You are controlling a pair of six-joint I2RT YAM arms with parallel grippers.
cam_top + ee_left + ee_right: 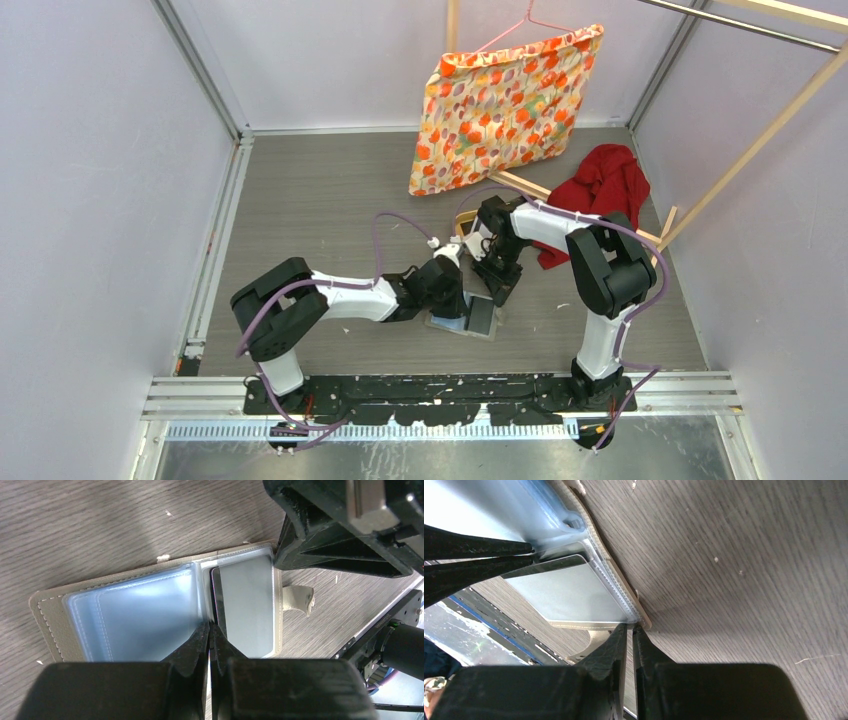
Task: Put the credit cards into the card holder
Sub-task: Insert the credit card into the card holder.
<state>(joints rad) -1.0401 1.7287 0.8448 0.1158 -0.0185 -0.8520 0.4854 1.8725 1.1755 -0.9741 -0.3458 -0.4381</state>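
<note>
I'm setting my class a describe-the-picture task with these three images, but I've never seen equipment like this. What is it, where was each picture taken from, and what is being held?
Two robot arms are bolted to a table. The wide picture looks down from above. The other two come from small cameras on each wrist, so the black prongs at the bottom are that arm's own fingers. An open card holder lies on the wood, with a grey card in one clear pocket. The left gripper is shut on a pocket edge near the fold, and the right gripper pinches the holder's outer edge. Further back are a floral cloth and a red cloth.
</note>
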